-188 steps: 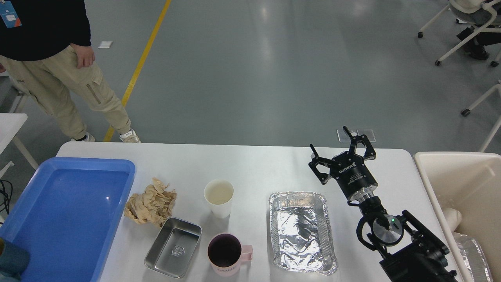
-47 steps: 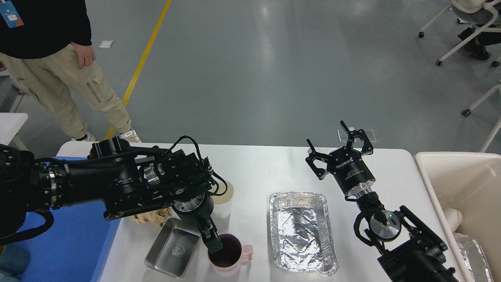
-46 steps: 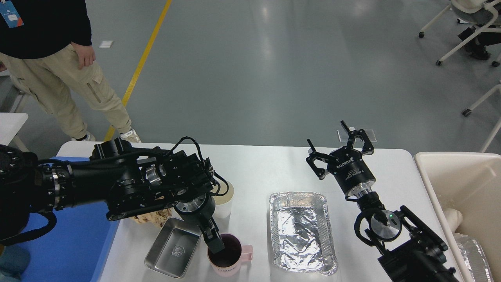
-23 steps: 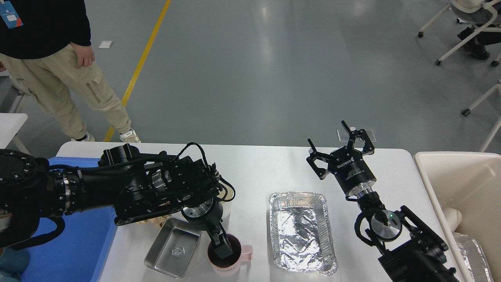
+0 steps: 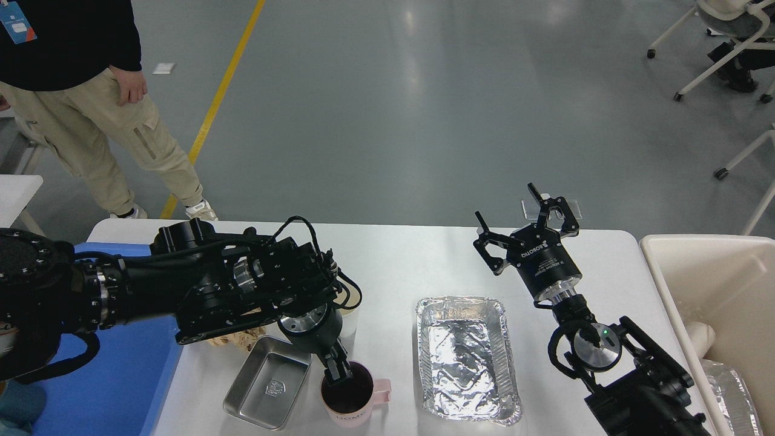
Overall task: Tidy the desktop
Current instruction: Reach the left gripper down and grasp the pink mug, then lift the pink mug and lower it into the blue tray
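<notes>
The white desktop carries a pink mug near the front edge. Beside the mug lie a small steel tray, a foil tray and crumpled brown paper. A white paper cup is mostly hidden behind my left arm. My left gripper points down at the mug's far rim, its tip just inside the mouth. It is dark, and its two fingers cannot be told apart. My right gripper hovers open above the table's far right, holding nothing.
A blue tray sits at the left end of the table, partly under my left arm. A beige bin stands off the right end. A person stands beyond the far left corner. Office chairs are far right.
My left arm came in from the left and lowered its gripper into the pink mug. In the last half second the tip rose slightly toward the rim. The right arm barely moved.
</notes>
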